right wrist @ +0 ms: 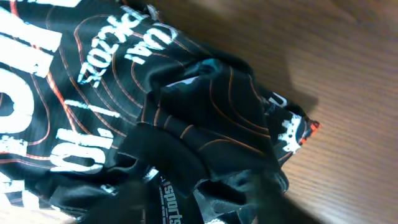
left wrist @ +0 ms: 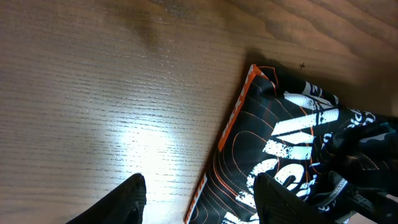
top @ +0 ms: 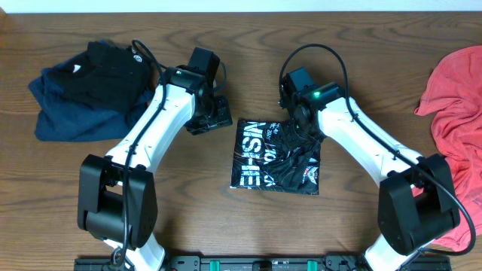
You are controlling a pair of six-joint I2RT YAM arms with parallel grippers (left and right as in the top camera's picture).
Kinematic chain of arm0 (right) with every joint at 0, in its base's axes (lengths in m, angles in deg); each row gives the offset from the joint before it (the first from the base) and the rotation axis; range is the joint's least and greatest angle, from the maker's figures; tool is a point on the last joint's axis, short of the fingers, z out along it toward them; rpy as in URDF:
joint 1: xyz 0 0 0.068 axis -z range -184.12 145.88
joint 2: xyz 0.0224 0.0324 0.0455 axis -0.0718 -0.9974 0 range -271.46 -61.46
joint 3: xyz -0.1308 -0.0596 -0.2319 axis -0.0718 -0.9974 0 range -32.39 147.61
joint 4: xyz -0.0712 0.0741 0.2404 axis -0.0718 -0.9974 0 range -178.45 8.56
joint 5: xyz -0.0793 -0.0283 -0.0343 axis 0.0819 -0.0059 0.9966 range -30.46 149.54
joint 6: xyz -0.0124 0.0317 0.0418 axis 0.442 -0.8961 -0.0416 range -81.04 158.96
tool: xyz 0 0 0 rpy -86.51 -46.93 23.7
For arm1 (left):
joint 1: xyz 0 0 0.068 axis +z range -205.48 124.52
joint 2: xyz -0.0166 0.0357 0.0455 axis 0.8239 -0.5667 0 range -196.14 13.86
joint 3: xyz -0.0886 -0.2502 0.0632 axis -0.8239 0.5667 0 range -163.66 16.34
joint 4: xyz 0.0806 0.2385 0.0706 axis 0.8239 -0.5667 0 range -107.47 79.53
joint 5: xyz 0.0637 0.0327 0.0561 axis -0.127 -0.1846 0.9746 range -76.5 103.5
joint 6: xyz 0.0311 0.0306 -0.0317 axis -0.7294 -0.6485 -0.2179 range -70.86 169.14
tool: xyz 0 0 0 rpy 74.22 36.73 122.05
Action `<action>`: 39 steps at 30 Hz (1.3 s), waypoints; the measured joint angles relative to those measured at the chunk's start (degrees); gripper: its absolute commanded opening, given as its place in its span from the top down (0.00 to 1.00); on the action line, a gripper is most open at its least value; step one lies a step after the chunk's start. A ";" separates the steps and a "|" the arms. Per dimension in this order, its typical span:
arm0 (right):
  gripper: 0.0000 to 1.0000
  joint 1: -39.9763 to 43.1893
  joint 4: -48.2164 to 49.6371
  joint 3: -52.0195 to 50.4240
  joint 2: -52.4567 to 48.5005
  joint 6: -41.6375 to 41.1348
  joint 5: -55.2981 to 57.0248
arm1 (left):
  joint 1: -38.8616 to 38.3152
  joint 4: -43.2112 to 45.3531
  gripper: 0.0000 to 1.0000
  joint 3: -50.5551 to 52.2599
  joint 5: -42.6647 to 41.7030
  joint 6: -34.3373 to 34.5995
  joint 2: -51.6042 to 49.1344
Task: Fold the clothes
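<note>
Left claw (left wrist: pixel 199 202) was spread, nothing pinched, hanging over the orange-trimmed edge of the black jersey (top: pixel 260 162) near its upper left corner. Right claw (top: pixel 300 134) sat down in bunched cloth at the jersey's upper right. Its fingers were blurred in the wrist view, so I couldn't tell whether it pinched. Jersey lay in a rough rectangle mid-surface (top: pixel 376 45), brown wood grain, between the 2 arms. Coral-red garment (top: pixel 459 83) lay at the right edge and a dark clothes pile (top: pixel 83 102) far left.
</note>
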 measured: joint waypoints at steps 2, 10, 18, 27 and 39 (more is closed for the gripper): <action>0.99 0.07 0.17 0.00 0.00 -0.85 0.90 | 0.00 0.00 0.42 0.00 -0.02 0.00 0.00; 0.99 1.66 0.22 0.00 0.00 -3.02 4.39 | 0.00 0.00 0.42 0.00 0.00 0.00 0.00; 0.99 6.36 -1.51 0.00 0.00 -5.46 7.17 | 0.00 -0.07 0.42 0.00 -0.02 -0.02 0.00; 0.81 11.78 -4.48 0.00 0.00 -1.64 8.96 | 0.00 -0.87 0.42 0.00 -0.02 0.00 0.00; 0.66 12.98 -6.21 0.00 1.25 2.64 1.49 | 0.00 -1.53 0.42 0.00 0.00 -0.02 0.00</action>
